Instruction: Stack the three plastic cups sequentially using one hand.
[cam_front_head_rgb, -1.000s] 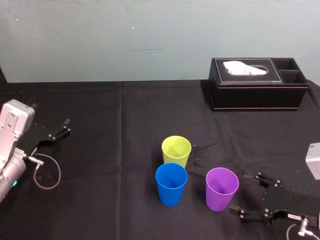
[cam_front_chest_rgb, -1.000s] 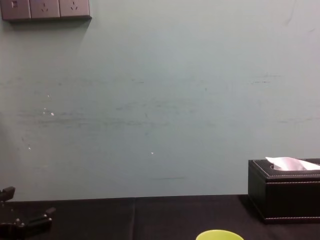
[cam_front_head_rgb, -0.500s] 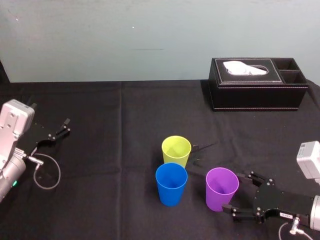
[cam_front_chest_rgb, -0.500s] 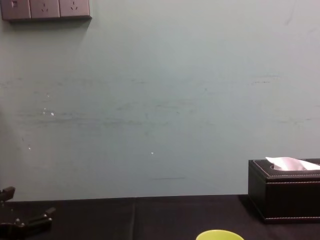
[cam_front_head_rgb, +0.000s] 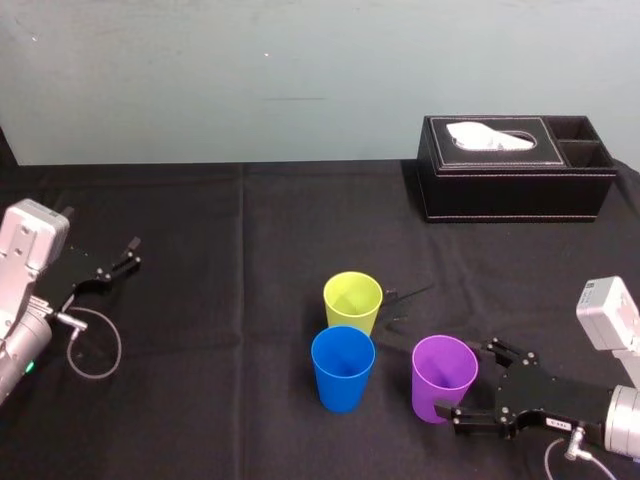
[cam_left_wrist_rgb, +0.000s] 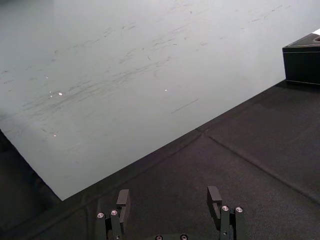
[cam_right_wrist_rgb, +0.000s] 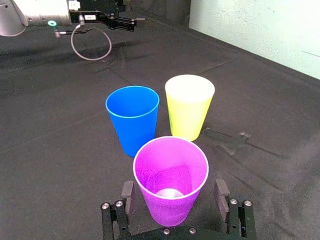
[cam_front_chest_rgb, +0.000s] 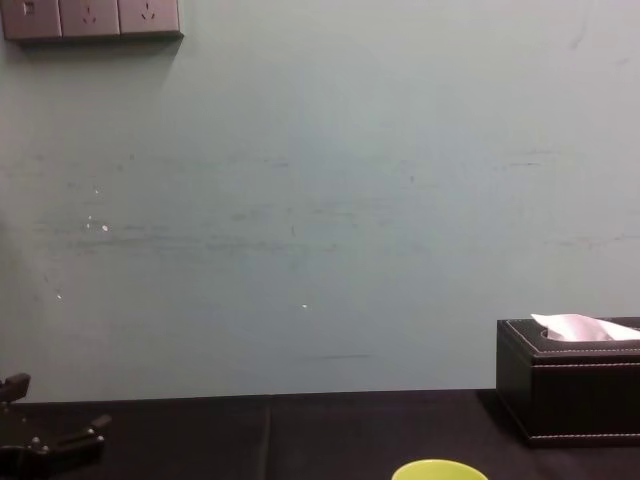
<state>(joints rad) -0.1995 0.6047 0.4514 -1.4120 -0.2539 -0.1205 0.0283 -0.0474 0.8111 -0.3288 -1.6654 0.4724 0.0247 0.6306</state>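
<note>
Chest view crops yellow-green cup (cam_front_chest_rgb: 439, 469) to rim. Three cups: that one, blue cup (cam_front_head_rgb: 342, 367) and purple cup (cam_front_head_rgb: 444, 377). Right gripper (cam_front_head_rgb: 466, 381) is wide open around purple cup, not touching it. Left gripper (cam_front_head_rgb: 128, 254) parked far left.

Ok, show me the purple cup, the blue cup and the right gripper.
purple cup (cam_front_head_rgb: 438, 405): head view, on its outer wall below the rim.
blue cup (cam_front_head_rgb: 342, 393): head view, on its outer wall below the rim.
right gripper (cam_front_head_rgb: 466, 380): head view, midway between its open fingertips, either side of the purple cup.

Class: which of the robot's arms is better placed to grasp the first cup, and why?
Right. The right gripper is open and straddles the purple cup, while the left gripper rests far off on the left, away from it.
</note>
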